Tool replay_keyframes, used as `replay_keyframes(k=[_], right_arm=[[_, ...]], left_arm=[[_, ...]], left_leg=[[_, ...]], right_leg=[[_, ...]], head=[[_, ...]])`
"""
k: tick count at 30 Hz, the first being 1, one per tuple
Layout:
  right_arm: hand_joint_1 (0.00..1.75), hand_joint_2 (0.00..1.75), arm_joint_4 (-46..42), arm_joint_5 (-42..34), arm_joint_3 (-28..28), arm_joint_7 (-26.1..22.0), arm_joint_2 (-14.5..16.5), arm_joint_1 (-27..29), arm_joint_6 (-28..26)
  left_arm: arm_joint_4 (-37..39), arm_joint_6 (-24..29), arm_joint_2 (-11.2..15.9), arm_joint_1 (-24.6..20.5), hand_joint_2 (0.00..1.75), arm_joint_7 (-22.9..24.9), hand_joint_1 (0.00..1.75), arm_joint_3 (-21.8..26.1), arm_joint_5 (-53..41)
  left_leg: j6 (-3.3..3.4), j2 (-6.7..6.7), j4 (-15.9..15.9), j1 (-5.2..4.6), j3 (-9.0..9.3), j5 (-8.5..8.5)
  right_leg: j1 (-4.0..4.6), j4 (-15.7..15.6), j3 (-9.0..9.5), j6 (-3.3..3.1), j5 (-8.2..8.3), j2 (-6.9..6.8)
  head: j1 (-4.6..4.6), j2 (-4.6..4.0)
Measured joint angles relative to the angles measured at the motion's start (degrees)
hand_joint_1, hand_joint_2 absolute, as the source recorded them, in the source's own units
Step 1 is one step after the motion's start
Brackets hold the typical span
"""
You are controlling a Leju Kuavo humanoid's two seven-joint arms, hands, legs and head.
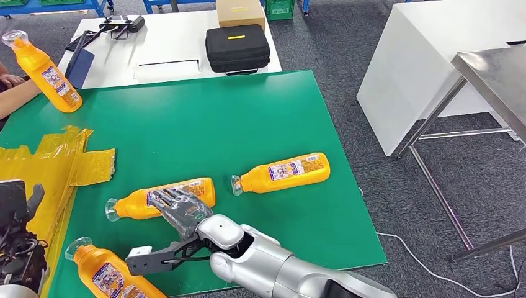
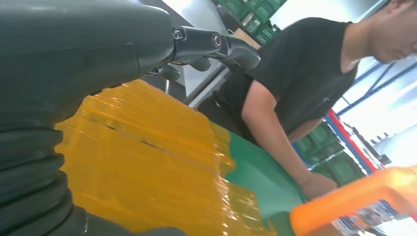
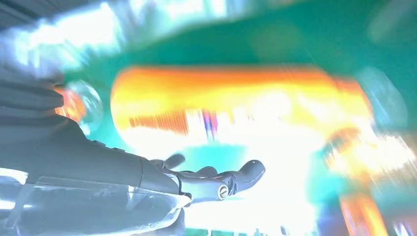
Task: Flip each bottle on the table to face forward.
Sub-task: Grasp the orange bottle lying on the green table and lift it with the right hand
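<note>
We see four orange bottles on the green bench point(image 1: 248, 112). The right hand point(image 1: 180, 208) reaches over the middle-left bottle point(image 1: 162, 198), which lies on its side directly beneath the fingers point(image 1: 170, 200); its long axis runs crosswise to them, clear cap to their left, base to their right. The fingers hover spread above the bottle's label, and they have not closed on it; the right wrist view is overexposed and blurred, showing the thumb point(image 3: 246, 174) held apart below an orange body point(image 3: 236, 103). A second lying bottle point(image 1: 282, 172) sits to the right of the fingers, apart from them, with roughly the same axis. A third bottle point(image 1: 108, 276) lies near the bench's front edge, nearer to us than the fingers and toward the left hand point(image 1: 18, 236). We judge that hand to hold nothing, its finger point(image 2: 216, 44) extended over yellow plastic wrap point(image 2: 147, 162). The fourth bottle point(image 1: 46, 73) stands tilted at the far left, beside a person's arm point(image 1: 15, 96). We judge the right hand nearest the bottle to be turned.
</note>
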Motion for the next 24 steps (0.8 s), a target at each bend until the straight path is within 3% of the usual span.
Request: replay_keyframes(k=[5,11,12,15,16,24], right_arm=[[0.00,1.75,-13.04,2.84,-10.47,-3.76,-3.81,4.80,-1.01],[0.00,1.75,-21.06,0.20,-15.70,-7.45,-6.13,7.96,-1.25],[0.00,1.31,-22.31,-1.45,-16.29,-8.85,-6.55,8.50,-1.02],[0.00,1.31,-26.77,-6.39,-18.30,-12.42,-8.49,9.97,-0.06],[0.00,1.75,-28.25,-7.34,-19.06,-12.88,-9.33,10.38,0.15],[0.00,1.75,-31.29,-6.03,-28.16,-11.78,-18.30,11.86,4.11]], left_arm=[[-1.29,-0.46,0.30,1.66,1.75,0.00,0.00,1.62,-0.26],[-2.02,-0.75,0.40,2.29,1.75,0.00,0.00,2.38,-0.28],[-2.10,-0.85,0.48,2.39,1.75,0.00,0.00,2.39,-0.23],[-2.40,-1.24,0.81,2.88,1.75,0.00,0.00,2.40,0.46],[-2.58,-1.33,0.93,3.14,1.75,0.00,0.00,2.39,0.87],[-4.94,-1.87,2.45,5.96,1.75,0.00,0.00,2.30,5.55]], left_leg=[[0.00,-0.02,0.00,-0.01,-0.04,-0.01],[0.01,-0.02,0.00,-0.02,-0.02,-0.01],[0.01,-0.02,0.00,-0.01,-0.02,-0.01],[0.01,-0.02,0.00,-0.01,-0.02,-0.01],[0.01,-0.01,0.00,-0.01,-0.02,-0.01],[0.02,-0.02,0.01,-0.05,-0.04,-0.02]], right_leg=[[-0.01,-0.02,-0.01,0.00,-0.01,-0.02],[-0.02,-0.02,0.00,0.00,0.00,-0.03],[-0.01,-0.02,0.00,0.00,0.00,-0.03],[-0.01,-0.02,-0.01,0.00,0.00,-0.02],[-0.01,-0.02,-0.01,0.00,0.00,-0.02],[-0.06,-0.04,0.02,0.01,0.00,-0.06]], head=[[0.01,0.00],[0.01,0.00],[0.02,0.00],[0.01,0.00],[0.01,0.00],[0.02,0.00]])
